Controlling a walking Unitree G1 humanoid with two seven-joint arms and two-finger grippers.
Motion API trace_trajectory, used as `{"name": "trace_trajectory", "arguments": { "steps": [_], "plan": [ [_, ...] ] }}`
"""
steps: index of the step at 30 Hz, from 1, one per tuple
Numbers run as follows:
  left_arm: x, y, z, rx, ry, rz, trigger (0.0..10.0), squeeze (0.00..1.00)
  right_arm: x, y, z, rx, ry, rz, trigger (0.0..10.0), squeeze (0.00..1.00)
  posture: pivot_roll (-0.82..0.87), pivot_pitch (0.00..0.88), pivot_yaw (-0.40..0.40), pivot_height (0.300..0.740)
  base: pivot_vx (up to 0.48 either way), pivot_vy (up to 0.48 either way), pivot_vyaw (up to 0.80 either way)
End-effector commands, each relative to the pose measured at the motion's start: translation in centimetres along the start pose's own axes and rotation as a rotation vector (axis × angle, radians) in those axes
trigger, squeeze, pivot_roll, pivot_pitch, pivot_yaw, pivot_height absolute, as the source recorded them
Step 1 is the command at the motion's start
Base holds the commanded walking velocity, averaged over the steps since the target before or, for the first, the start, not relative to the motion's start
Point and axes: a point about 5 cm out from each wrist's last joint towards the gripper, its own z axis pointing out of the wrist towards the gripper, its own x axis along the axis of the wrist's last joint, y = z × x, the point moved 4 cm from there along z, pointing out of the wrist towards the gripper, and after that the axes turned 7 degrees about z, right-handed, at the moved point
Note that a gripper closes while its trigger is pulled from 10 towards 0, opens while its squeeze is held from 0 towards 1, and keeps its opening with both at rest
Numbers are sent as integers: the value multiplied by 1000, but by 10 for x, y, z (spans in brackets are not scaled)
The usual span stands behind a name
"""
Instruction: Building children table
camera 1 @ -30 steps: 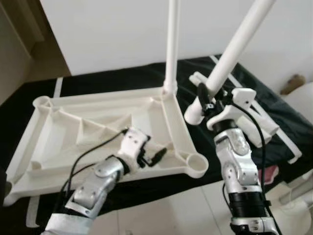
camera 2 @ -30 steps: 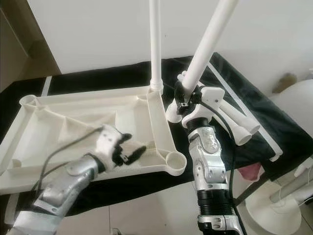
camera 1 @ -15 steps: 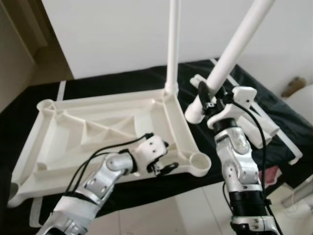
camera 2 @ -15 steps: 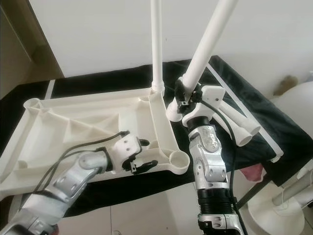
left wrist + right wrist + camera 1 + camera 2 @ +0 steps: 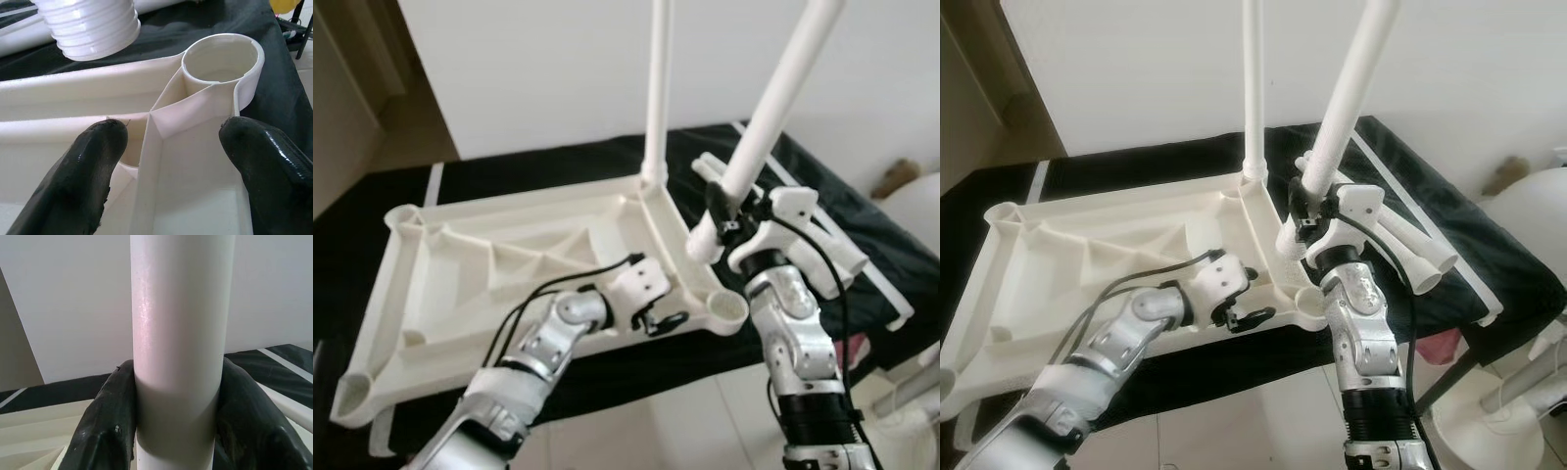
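Note:
A white plastic tabletop (image 5: pixel 406 294) lies upside down on a black cloth. One white leg (image 5: pixel 657 88) stands upright in its far right corner. My right gripper (image 5: pixel 724 211) is shut on a second white leg (image 5: pixel 773 108), which is tilted. Its threaded end (image 5: pixel 88 24) hangs just above and beside the near right corner socket (image 5: pixel 727 306). My left gripper (image 5: pixel 666 318) is open at the tabletop's near rim, and its fingers (image 5: pixel 83 171) straddle the rib that leads to that socket (image 5: pixel 221 56). The held leg (image 5: pixel 178 333) sits between the right gripper's pads.
Spare white legs (image 5: pixel 1410 245) lie on the black cloth (image 5: pixel 558 162) to the right of the tabletop. A white round object (image 5: pixel 1528 225) and a white stand base (image 5: pixel 1489 421) are at the right, over tiled floor. A white wall rises behind.
My left gripper has slid right along the tabletop's near rim to the near right corner socket. The held leg's lower end has drifted slightly closer to that socket.

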Motion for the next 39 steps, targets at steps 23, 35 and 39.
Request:
{"name": "trace_trajectory", "arguments": {
  "steps": [23, 35, 39],
  "plan": [
    [-38, -73, -23, 526, -213, 7, 10000, 0, 1, -8, -5, 43, -16, -11, 10000, 0, -73, 34, 16, 740, 0, 0, 0],
    [36, -3, -18, 104, 262, -73, 10000, 0, -6, 12, -21, -31, -47, -58, 10000, 0, -72, 39, 16, 740, 0, 0, 0],
    [45, 14, -21, 7, 320, -119, 10000, 0, -8, 12, -24, -28, -58, -63, 10000, 0, -70, 33, 18, 740, 0, 0, 0]
  ]
}}
